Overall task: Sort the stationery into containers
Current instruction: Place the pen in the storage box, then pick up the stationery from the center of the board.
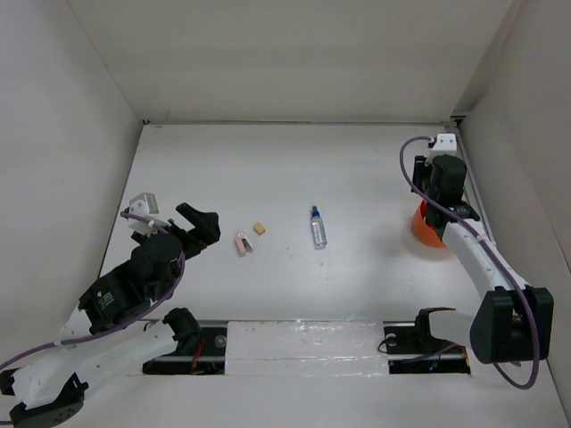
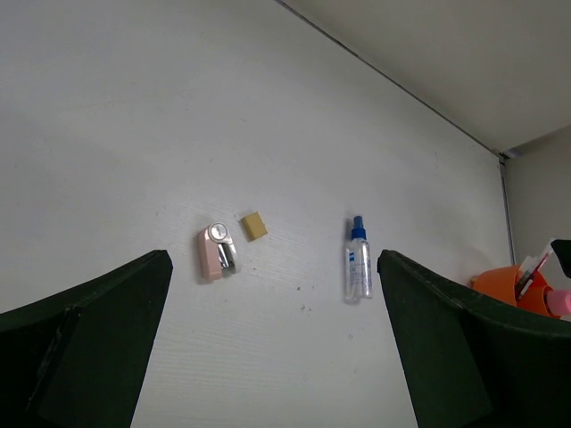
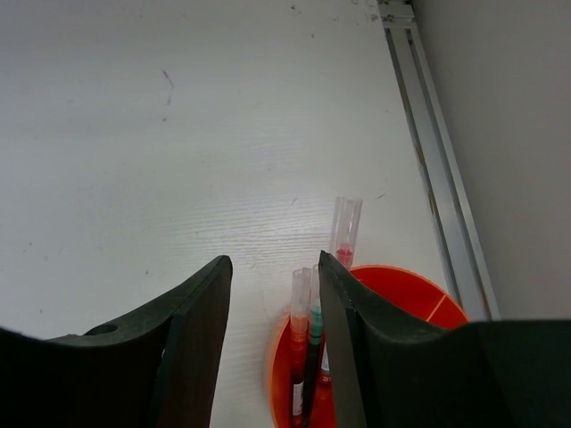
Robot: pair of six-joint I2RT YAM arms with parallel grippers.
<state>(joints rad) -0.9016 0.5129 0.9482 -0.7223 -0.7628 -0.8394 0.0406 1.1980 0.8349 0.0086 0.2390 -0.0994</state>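
- Left wrist view, left claw (image 2: 275, 263): jaws spread wide with nothing held, poised above the white tabletop (image 2: 134, 107).
- Small pink-and-white plastic piece (image 2: 218, 251): lies flat just ahead of the left claw, toward the finger at the view's left. Loose, not yet sorted.
- Tiny tan eraser cube (image 2: 254, 226): just beyond the pink-white piece, near it but not touching.
- Clear plastic bottle with blue cap (image 2: 358, 263): lies flat ahead of the left claw, close to the other finger, cap pointing away.
- Right wrist view, right claw (image 3: 275, 263): jaws part-open, the gap wider than any pen, and nothing visibly gripped. It hangs directly over the round orange-red plastic cup (image 3: 401, 281).
- Cup contents, below the right claw: thin red pen (image 3: 298, 334), dark-green pen (image 3: 314, 339) and a slim clear-topped tube (image 3: 344, 223), all leaning inside.
- Step in hand (judged): the left claw takes the pink-white piece, its nearest item.
- Method (advice): centre the jaws on that piece alone and keep the eraser outside them. Close across its narrow width, and come down almost to the tabletop first, since the piece sits low.
- Caution: the cup lies far off beside the left claw, under the right claw, so the right arm should withdraw before delivery.
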